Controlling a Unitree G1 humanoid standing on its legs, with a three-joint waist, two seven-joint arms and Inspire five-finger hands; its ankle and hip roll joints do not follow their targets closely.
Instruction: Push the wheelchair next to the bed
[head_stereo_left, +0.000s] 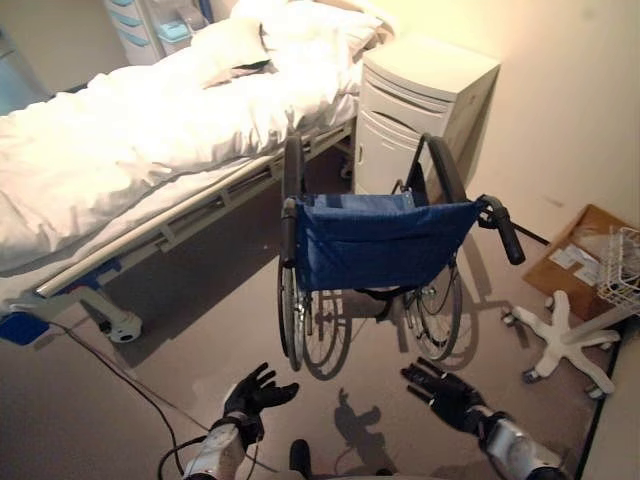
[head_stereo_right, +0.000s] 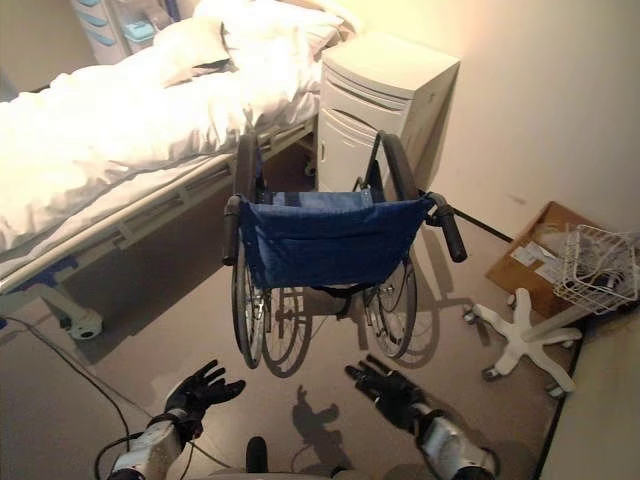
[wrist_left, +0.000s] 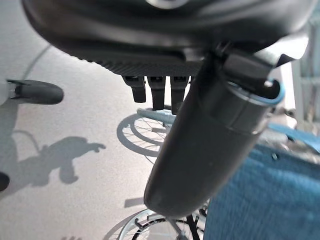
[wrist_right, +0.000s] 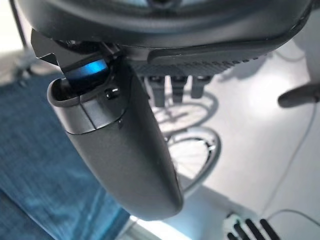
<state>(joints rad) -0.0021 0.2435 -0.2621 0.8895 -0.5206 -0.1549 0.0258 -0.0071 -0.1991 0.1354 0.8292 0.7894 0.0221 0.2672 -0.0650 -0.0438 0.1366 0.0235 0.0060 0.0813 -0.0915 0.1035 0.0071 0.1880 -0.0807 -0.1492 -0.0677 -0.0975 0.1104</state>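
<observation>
Our left robot hand (head_stereo_left: 255, 392) and right robot hand (head_stereo_left: 440, 388): fingers spread, empty | wheelchair (head_stereo_left: 375, 240) ahead, untouched, beside bed (head_stereo_left: 130, 140)

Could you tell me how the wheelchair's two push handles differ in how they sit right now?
The left push handle hangs nearly upright beside the blue backrest, while the right push handle angles outward, away from it. The left one sits nearer the bed; the right one points toward the white star base. Both have dark grips, and neither hand touches them.
</observation>
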